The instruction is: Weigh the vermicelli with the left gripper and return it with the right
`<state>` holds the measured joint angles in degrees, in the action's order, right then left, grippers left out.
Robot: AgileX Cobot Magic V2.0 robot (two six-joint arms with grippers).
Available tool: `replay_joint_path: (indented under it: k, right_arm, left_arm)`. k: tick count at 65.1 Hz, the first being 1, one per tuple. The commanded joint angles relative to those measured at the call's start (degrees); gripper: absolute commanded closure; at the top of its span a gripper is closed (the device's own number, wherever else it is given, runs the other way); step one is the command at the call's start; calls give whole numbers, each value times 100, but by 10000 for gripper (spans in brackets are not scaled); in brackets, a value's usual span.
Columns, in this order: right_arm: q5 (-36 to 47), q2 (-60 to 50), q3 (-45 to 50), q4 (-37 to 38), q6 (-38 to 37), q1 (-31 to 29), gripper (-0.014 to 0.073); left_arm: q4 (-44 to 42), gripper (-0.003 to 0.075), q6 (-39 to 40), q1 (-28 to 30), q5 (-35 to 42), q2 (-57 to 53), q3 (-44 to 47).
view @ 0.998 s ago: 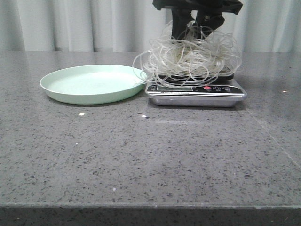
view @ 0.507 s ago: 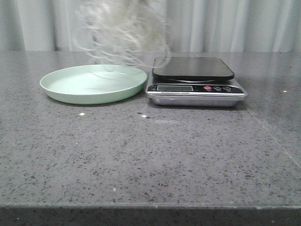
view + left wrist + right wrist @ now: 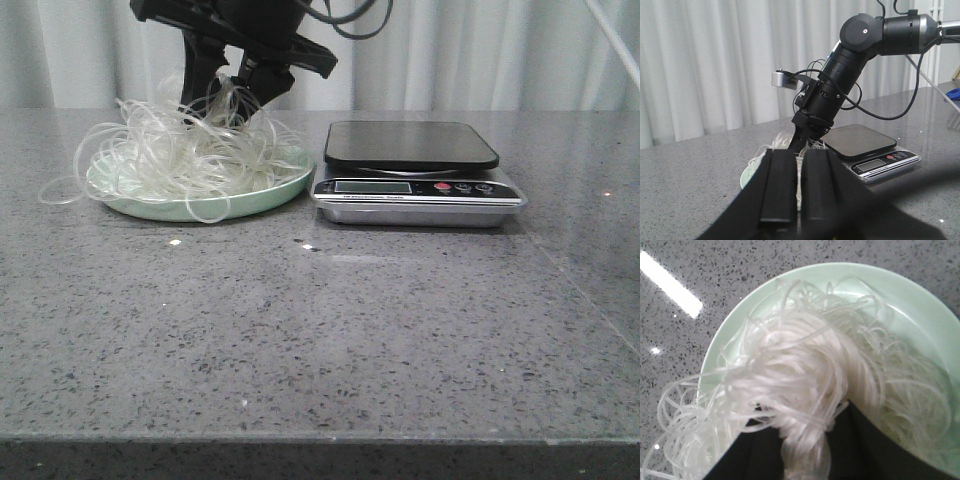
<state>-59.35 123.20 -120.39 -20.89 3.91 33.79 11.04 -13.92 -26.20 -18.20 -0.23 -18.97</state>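
Observation:
The vermicelli [image 3: 185, 155] is a whitish tangle of thin loops resting on the mint-green plate [image 3: 285, 183], with loops spilling over the plate's left rim. My right gripper [image 3: 228, 98] reaches down from above and is shut on a bunch of strands at the top of the pile. The right wrist view shows that bunch of vermicelli [image 3: 800, 390] pinched in the right gripper [image 3: 805, 442] above the plate [image 3: 920, 315]. My left gripper [image 3: 799, 152] is shut with nothing in it, held back from the plate [image 3: 746, 176]. It is out of the front view.
A kitchen scale [image 3: 415, 190] with a bare black platform [image 3: 410, 145] stands right of the plate, almost touching it. The scale [image 3: 860, 141] also shows in the left wrist view. Grey speckled tabletop runs to the front edge; a white curtain hangs behind.
The right gripper has carried the vermicelli leftward off the scale and lowered it onto the plate. The scale's platform is now bare.

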Motion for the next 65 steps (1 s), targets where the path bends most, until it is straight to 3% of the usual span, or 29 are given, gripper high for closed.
replay_joint_path:
  k: [1, 6, 10, 38, 52, 65]
  right_arm:
    - [209, -409, -199, -106, 16, -14, 97]
    - [150, -469, -269, -64, 16, -30, 5]
    - [126, -536, -320, -35, 16, -53, -18]
    - [-110, -1689, -24, 449, 16, -853, -15]
    - [763, -2988, 1391, 799, 43, -1176, -15]
    - [1631, -4507, 3440, 824, 450, -1306, -15]
  left_arm:
    - [31, 574, 14, 14, 439, -11, -145]
    - [31, 574, 14, 14, 439, -11, -145]
    - [31, 574, 14, 14, 439, -11, -145]
    - [31, 574, 14, 14, 439, -11, -145]
    - [31, 574, 14, 14, 439, -11, -145]
    - [31, 574, 14, 14, 439, -11, -145]
